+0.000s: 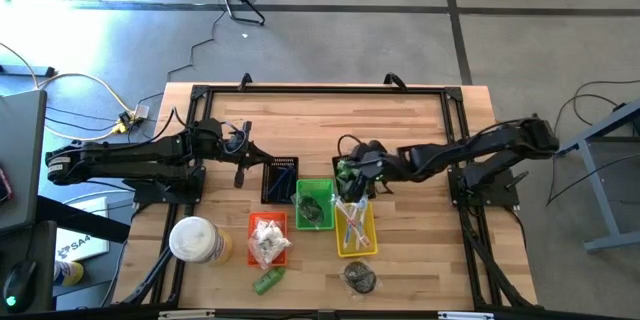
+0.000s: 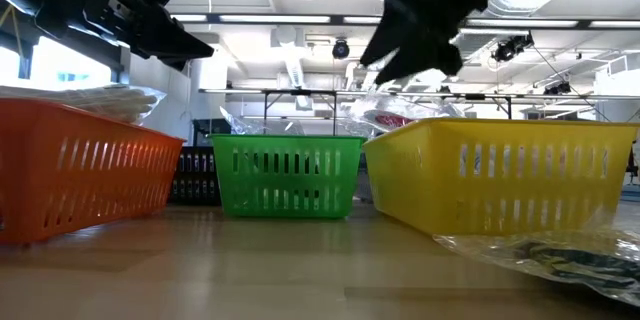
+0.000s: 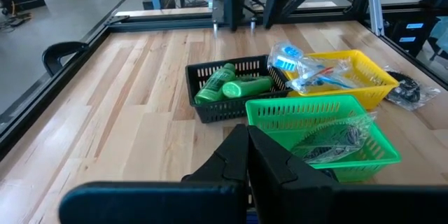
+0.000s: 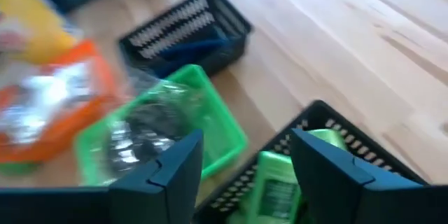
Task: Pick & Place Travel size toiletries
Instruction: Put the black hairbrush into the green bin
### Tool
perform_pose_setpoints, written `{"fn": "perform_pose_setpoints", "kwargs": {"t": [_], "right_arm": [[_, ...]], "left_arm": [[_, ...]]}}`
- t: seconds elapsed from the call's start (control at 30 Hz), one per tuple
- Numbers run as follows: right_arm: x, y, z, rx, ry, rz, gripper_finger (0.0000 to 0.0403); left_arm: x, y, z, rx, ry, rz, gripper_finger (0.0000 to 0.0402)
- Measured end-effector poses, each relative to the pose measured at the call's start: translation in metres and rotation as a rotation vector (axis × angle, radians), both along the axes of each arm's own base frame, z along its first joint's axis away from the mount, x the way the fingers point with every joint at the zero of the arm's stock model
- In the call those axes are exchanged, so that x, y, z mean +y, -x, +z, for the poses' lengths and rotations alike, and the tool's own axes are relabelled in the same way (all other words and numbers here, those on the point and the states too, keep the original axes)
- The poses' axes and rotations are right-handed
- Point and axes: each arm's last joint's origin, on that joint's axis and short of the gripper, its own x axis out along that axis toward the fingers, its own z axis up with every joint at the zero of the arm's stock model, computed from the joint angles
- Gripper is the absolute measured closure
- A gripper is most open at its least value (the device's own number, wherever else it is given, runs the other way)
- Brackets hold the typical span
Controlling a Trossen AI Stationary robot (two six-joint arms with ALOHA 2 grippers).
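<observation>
On the wooden tabletop [image 1: 420,160], green bottles [image 3: 231,84] lie in a black basket [image 3: 210,108]. The right end effector [image 4: 245,161] hovers above, released; the left end effector [image 3: 248,155] is clenched, empty.

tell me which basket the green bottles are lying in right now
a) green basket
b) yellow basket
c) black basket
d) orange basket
c: in the left wrist view the green bottles lie side by side inside the black basket, behind the green basket, which holds a clear-wrapped dark piece instead.
</observation>
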Motion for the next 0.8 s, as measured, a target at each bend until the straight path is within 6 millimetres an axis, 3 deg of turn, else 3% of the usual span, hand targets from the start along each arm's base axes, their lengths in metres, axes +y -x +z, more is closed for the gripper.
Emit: {"fn": "perform_pose_setpoints", "kwargs": {"t": [0.43,0.8], "right_arm": [[0.003,0.028,0.042,-0.115,-0.147,0.179,0.0231],[0.014,0.035,0.037,-0.035,-0.231,0.181,0.0232]], "left_arm": [[0.0,0.0,0.0,0.0,0.0,0.001,0.0401],[0.0,0.0,0.0,0.0,0.001,0.0,0.0401]]}}
